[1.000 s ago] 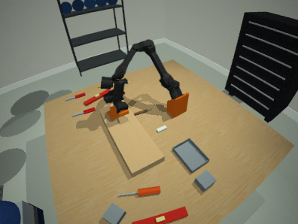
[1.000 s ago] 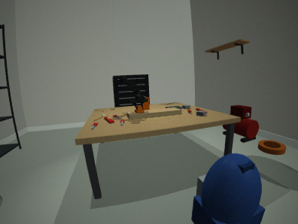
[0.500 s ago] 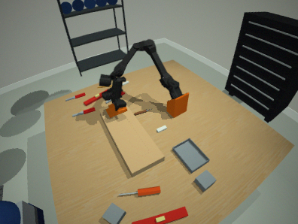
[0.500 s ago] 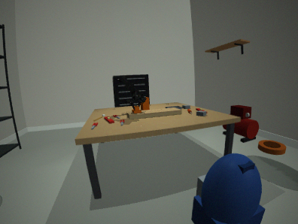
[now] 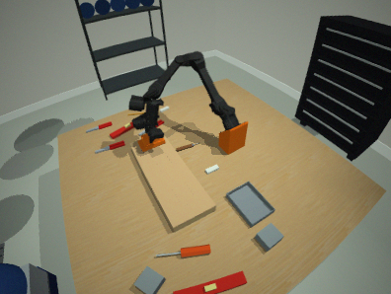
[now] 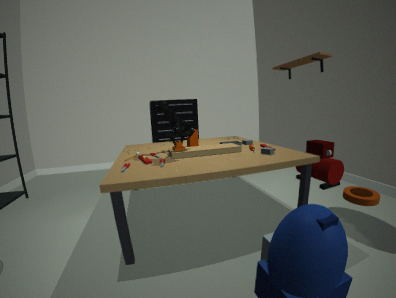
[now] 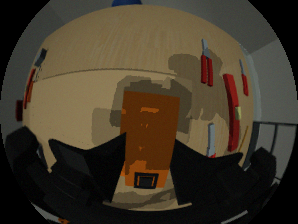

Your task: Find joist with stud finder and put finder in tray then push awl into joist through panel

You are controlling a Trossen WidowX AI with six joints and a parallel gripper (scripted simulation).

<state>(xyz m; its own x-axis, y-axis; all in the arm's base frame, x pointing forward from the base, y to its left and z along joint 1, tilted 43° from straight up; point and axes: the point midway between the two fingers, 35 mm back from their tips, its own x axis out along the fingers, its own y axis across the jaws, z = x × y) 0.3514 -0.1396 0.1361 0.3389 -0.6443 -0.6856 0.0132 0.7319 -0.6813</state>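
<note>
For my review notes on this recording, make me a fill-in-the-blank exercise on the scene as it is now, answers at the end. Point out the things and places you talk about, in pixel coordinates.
The gripper (image 5: pixel 155 136) (image 7: pixel 148 136) is closed on the ____ stud finder (image 5: pixel 151 143) (image 7: pixel 150 122).
The stud finder is at one end of the raised wooden floor ____.
The gray tray (image 5: pixel 231 198) has raised ____ around its edge.
The tool rack (image 5: pixel 104 89) behind the table holds blue round things on its ____ shelf.

Missing words: orange; panel; walls; top.
</note>
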